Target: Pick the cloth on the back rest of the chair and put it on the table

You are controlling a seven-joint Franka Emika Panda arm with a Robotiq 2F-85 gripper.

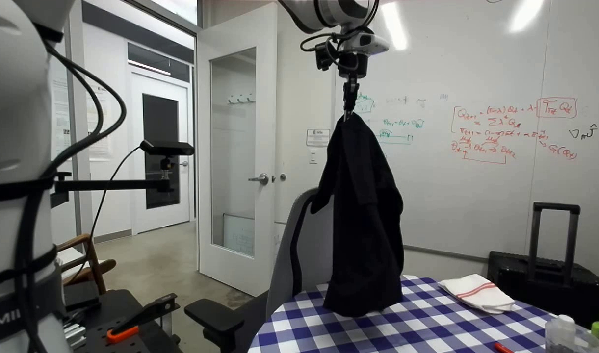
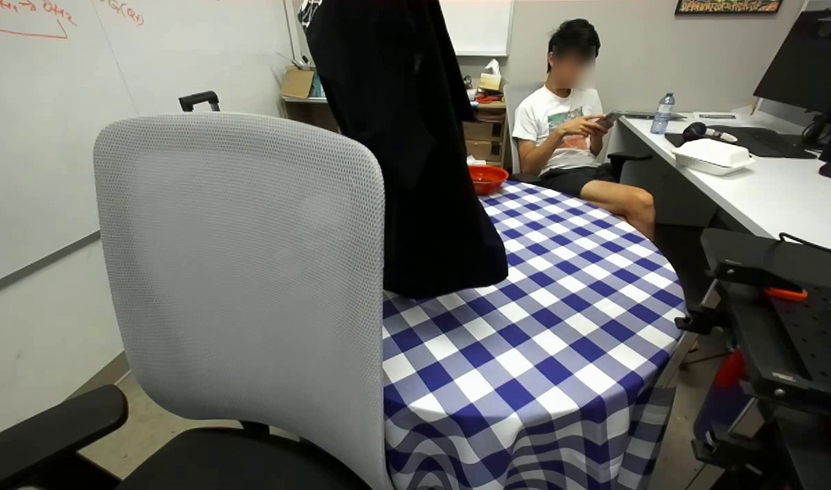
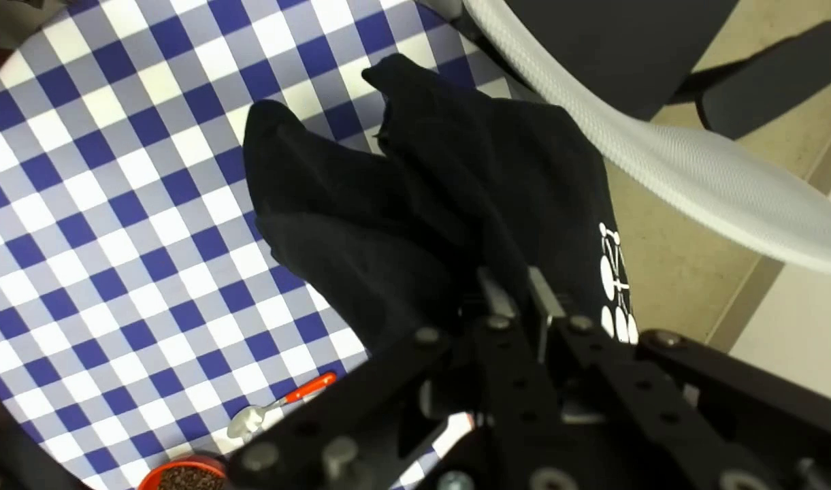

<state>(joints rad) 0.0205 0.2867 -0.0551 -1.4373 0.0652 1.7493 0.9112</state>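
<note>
The black cloth (image 1: 363,220) hangs limp from my gripper (image 1: 348,115), which is shut on its top end. In an exterior view the cloth (image 2: 415,156) hangs beside the grey back rest of the chair (image 2: 238,272), its lower hem over the checkered table (image 2: 558,327). I cannot tell whether the hem touches the tabletop. In the wrist view the cloth (image 3: 415,204) is pinched between the fingertips of my gripper (image 3: 514,279), with a white print on its side. The table (image 3: 150,224) shows below it, the back rest (image 3: 694,184) to its right.
A folded white towel (image 1: 476,292) and a clear container (image 1: 569,336) are on the table. A red bowl (image 2: 486,178) and a red-handled spoon (image 3: 279,406) lie there too. A black suitcase (image 1: 505,279) stands behind. A person (image 2: 561,129) sits beyond the table.
</note>
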